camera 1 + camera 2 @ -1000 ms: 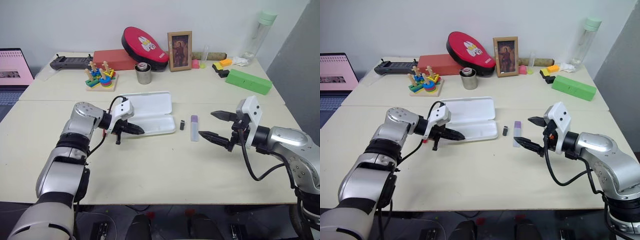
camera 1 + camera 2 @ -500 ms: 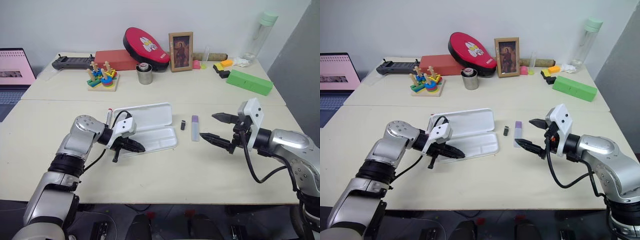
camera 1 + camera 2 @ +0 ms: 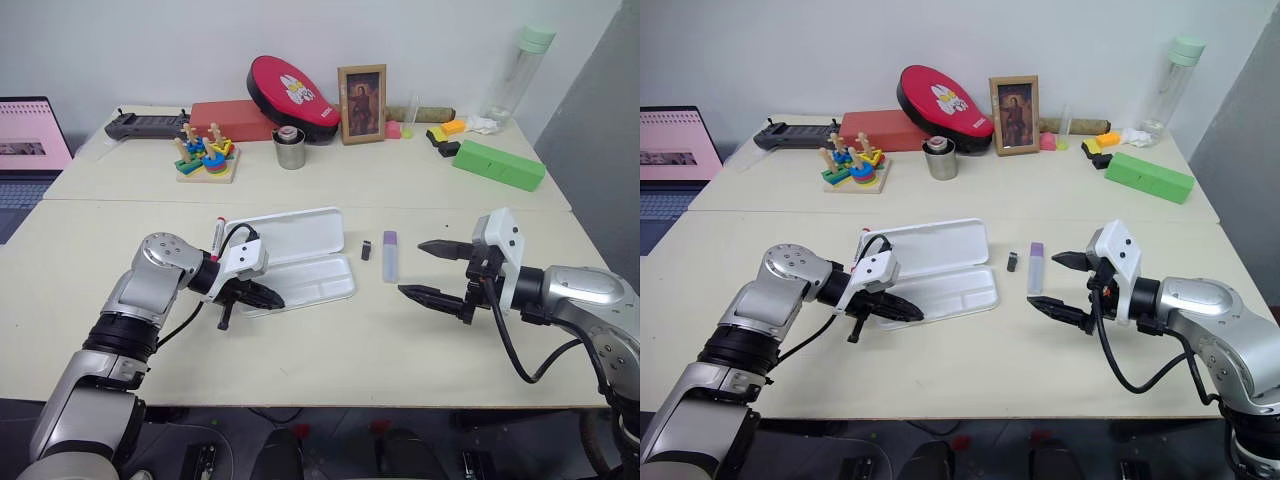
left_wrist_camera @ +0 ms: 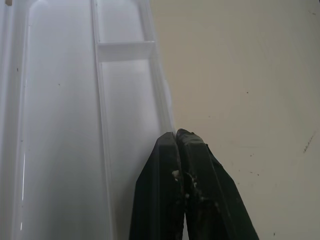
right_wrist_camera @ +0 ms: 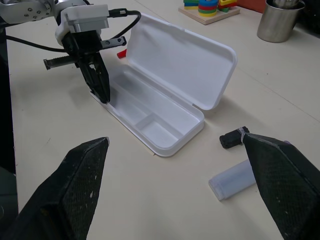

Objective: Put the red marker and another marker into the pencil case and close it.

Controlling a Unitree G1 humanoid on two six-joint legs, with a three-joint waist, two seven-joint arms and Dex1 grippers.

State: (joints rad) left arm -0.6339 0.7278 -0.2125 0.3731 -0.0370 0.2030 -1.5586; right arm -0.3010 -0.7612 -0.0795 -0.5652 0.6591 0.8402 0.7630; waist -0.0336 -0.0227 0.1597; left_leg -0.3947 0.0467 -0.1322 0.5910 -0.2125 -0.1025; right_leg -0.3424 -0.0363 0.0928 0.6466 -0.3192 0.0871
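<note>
On the left, our left claw [image 3: 272,298] is pressed together at the front edge of the pencil case [image 3: 300,250], which lies open on the worktop [image 3: 320,340]. The red marker [image 3: 217,236] lies behind it, beside the lid. Right of the case lies another marker [image 3: 389,256], purple-capped with a pale body. Our right claw [image 3: 432,270] is spread wide near it. We judge that grasping this marker comes next.

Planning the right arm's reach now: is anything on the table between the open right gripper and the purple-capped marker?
Nothing visible. The right gripper hangs open with bare table between it and the purple-capped marker. The small black object lies on the marker's far side, toward the open pencil case, so it could matter only for the later move to the case.
</note>
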